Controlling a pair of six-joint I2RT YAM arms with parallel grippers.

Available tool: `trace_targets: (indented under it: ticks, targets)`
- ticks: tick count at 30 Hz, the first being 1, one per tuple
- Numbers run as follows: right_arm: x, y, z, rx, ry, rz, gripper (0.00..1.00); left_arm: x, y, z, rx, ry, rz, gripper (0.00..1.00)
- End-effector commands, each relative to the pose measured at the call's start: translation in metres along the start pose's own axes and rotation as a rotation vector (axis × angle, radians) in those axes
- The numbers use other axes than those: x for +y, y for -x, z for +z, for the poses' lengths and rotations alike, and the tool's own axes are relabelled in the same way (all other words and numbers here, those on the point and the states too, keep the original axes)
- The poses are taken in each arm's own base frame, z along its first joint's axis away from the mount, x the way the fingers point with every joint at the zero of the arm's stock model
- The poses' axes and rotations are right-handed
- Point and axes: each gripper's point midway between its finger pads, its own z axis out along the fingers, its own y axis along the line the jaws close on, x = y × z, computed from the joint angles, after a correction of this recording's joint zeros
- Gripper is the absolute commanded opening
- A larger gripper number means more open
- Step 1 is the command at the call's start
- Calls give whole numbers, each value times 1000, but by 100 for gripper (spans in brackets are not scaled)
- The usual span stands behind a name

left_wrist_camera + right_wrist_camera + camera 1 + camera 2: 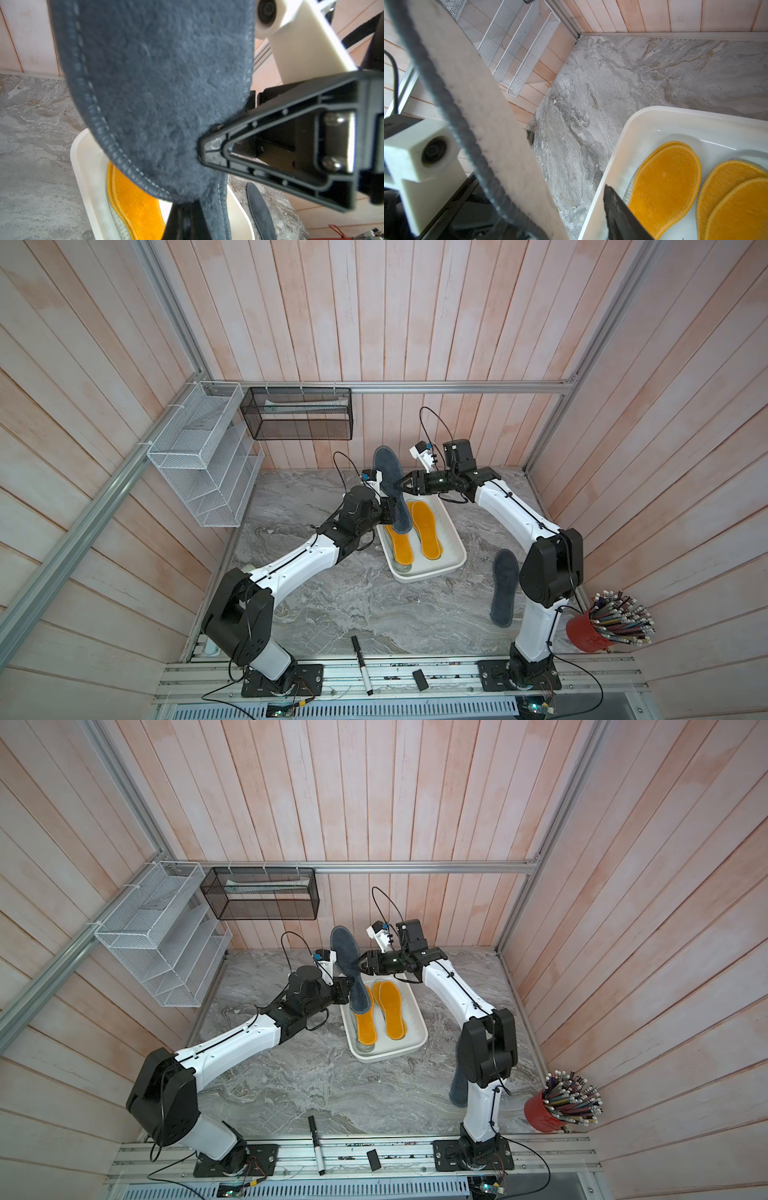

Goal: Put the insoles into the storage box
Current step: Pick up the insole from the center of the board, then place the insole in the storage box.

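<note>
Grey insole (pixel 384 468) held upright over the box (pixel 440 572)
In a top view the left gripper (pixel 392 509) is clamped on it above the box's 11 o'clock corner, the right gripper (pixel 401 486) at its edge; yellow insoles (pixel 426 531) lie inside, a second grey insole (pixel 504 589) on the table (pixel 353 593) at 4 o'clock. Left wrist: one right finger (pixel 209 149) touches the felt. Right wrist: jaws part open astride the edge, gripping nothing; an early left release would likely drop it into or onto the box

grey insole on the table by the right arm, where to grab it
Likely the grey insole by its far end, nearest the storage box, from above on the table-centre side: it lies flat, so only an edge pinches, and the right arm crowds its other side.
</note>
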Motion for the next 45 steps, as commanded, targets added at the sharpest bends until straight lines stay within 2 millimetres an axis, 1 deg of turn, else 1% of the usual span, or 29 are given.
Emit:
trace_targets:
  ticks: [1,2,4,8,9,10,13,16,17,18,19,21,23,26,28,31,33,37,45]
  targets:
    - [-1,-1,4,11,9,-17,43,-8,9,4,-24,-24,23,0]
    - [0,-1,5,11,12,-17,39,-7,8,5,-20,-23,21,0]
    - [1,-1,6,11,26,-22,26,-7,6,6,-11,-24,20,0]
    - [4,-4,7,14,63,-21,10,-4,0,8,0,-21,9,0]
    - [5,-5,8,15,74,-21,5,-4,-1,9,3,-20,6,5]
    - [8,-6,7,14,91,-22,0,-3,-2,9,9,-15,5,13]
    - [10,-9,5,-2,106,-21,0,2,-4,7,13,15,1,31]
    - [8,-10,0,-22,127,9,0,10,-4,2,8,55,-13,44]
    - [7,-11,-1,-28,136,17,0,13,-6,1,6,68,-19,52]
    - [4,-13,-2,-30,137,30,0,17,-5,-2,-1,84,-27,65]
    - [2,-13,-4,-35,136,36,0,21,-5,-5,-9,104,-36,71]
    - [-2,-17,-7,-34,127,53,0,28,-3,-13,-30,136,-51,77]
    - [-10,-23,-9,-25,113,80,0,36,-2,-21,-48,172,-63,81]
    - [-23,-36,-10,4,91,144,0,58,-2,-37,-82,259,-104,84]
    - [-30,-49,-6,49,95,199,0,71,0,-46,-101,288,-144,85]
    - [-38,-64,-2,88,80,260,0,83,3,-55,-121,308,-185,86]
    - [-46,-72,1,100,57,303,0,86,4,-58,-126,315,-185,87]
    - [-63,-87,10,137,18,385,0,87,3,-56,-108,325,-178,89]
    - [-87,-105,25,184,-12,489,0,86,-4,-51,-83,313,-203,94]
